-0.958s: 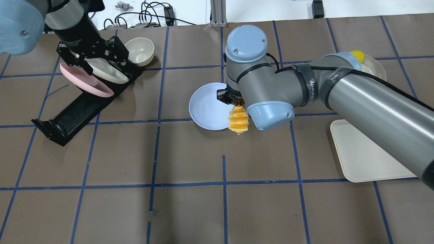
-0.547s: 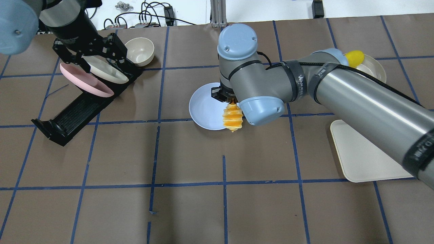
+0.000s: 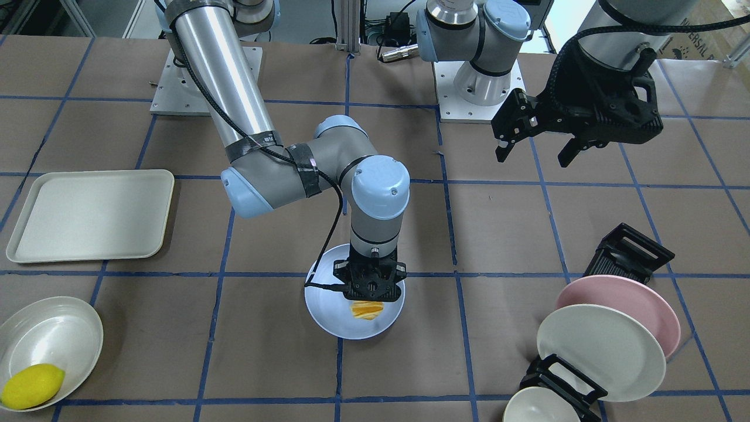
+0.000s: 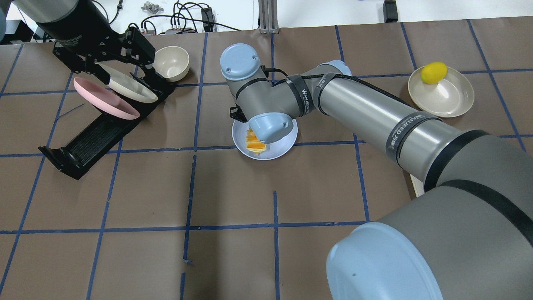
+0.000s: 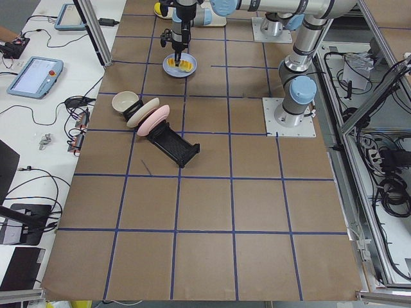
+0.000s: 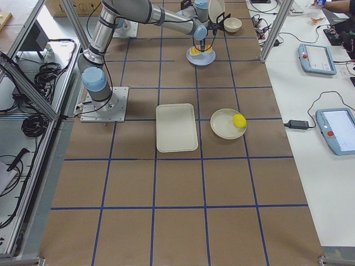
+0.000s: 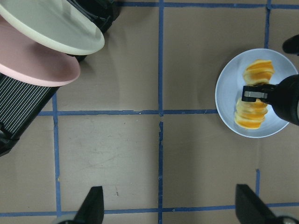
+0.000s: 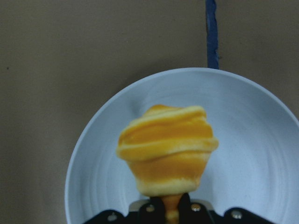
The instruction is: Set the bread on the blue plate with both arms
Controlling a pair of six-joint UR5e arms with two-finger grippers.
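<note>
My right gripper (image 3: 370, 291) is shut on the striped orange and cream bread (image 3: 366, 309) and holds it low over the pale blue plate (image 3: 328, 319). In the left wrist view the bread (image 7: 253, 114) lies lengthwise inside the plate's rim (image 7: 224, 100), with the black fingers (image 7: 254, 93) across its middle. The right wrist view shows the bread (image 8: 168, 149) end-on over the plate (image 8: 261, 140). I cannot tell whether it touches the plate. In the overhead view the wrist hides most of the bread (image 4: 254, 143). My left gripper (image 3: 536, 146) is open and empty, high near the dish rack.
A black dish rack (image 3: 627, 252) holds a pink plate (image 3: 638, 293) and a cream plate (image 3: 597, 351), with a cream bowl (image 3: 539, 407) beside it. A cream tray (image 3: 88, 214) and a cream dish (image 3: 53, 328) holding a yellow lemon (image 3: 32, 384) lie on the robot's right side.
My right arm has carried the bread left from the plate's near-right edge to over the plate and lowered it. My left gripper has drifted up and back-left over the rack.
</note>
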